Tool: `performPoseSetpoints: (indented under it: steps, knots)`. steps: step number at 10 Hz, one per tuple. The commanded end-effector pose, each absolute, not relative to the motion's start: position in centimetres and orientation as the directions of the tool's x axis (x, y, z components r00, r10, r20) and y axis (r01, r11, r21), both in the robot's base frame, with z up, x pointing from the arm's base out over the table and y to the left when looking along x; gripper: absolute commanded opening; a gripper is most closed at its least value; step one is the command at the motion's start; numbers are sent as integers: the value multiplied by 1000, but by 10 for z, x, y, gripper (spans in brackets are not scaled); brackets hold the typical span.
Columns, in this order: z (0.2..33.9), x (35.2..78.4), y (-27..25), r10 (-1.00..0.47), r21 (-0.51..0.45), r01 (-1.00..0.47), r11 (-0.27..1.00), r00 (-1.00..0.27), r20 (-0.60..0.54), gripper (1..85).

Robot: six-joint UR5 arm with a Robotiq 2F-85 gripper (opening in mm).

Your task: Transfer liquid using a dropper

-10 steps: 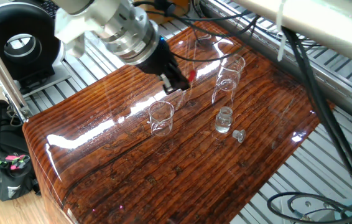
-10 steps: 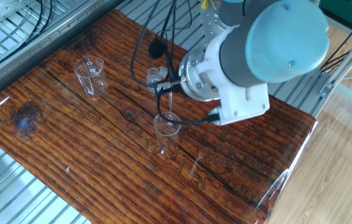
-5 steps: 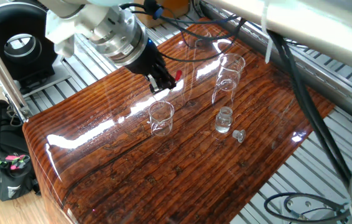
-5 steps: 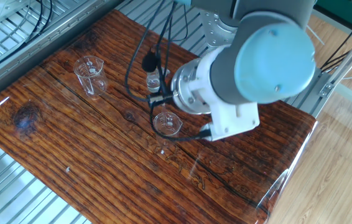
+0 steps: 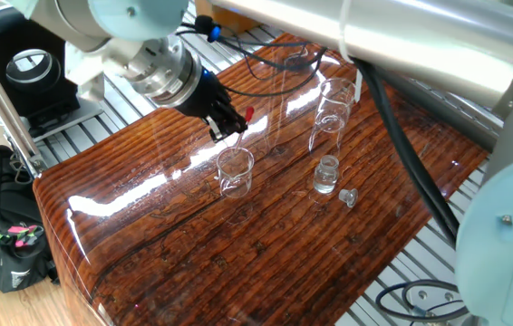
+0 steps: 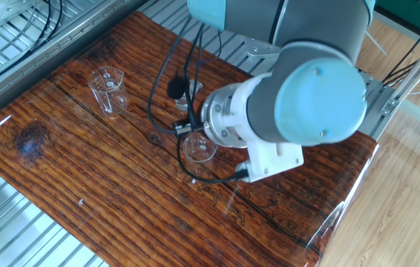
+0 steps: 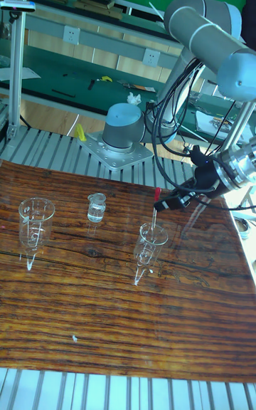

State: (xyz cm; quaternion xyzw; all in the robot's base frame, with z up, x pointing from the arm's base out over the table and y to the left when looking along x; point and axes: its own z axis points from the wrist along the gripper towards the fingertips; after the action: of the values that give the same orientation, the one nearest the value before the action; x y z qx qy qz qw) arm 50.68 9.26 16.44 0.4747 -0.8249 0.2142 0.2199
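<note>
1. In one fixed view the gripper (image 5: pixel 227 126) is closed on the dropper (image 5: pixel 238 127) just below its red bulb (image 5: pixel 248 114). The dropper hangs above the small beaker (image 5: pixel 235 171), tip toward the open mouth; the grip near the bulb leaves the tube free to reach into the glass. The tall glass vessel (image 5: pixel 331 113), the small bottle (image 5: pixel 326 175) and its loose stopper (image 5: pixel 348 196) stand apart on the wooden table (image 5: pixel 266 263), clear of the arm's path. Clear liquid can be made out in the small bottle.

2. In the other fixed view the arm's wrist (image 6: pixel 269 119) hides the fingers and the dropper, so the grip cannot be judged here. The small beaker (image 6: pixel 199 148) sits just under the wrist, the tall glass vessel (image 6: pixel 108 89) well apart.

3. In the tall fixed view the dropper (image 7: pixel 153 216) stands nearly upright, bulb (image 7: pixel 157 192) on top, its lower end entering the small beaker (image 7: pixel 150 243). Upright holding should keep any liquid in the tube. The gripper (image 7: pixel 174 201) grips from the side, and the small bottle (image 7: pixel 96 208) is unstoppered.
</note>
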Motion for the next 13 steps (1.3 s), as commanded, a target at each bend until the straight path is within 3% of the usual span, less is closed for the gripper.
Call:
performPoseSetpoints:
  steps: [1, 5, 13]
  knots:
    - [151, 500, 96, -696, -117, -885, 452, -432, 573, 20]
    - [124, 489, 96, -719, -94, -889, 449, -422, 553, 20]
    - [112, 490, 107, -733, -83, -893, 442, -414, 539, 20]
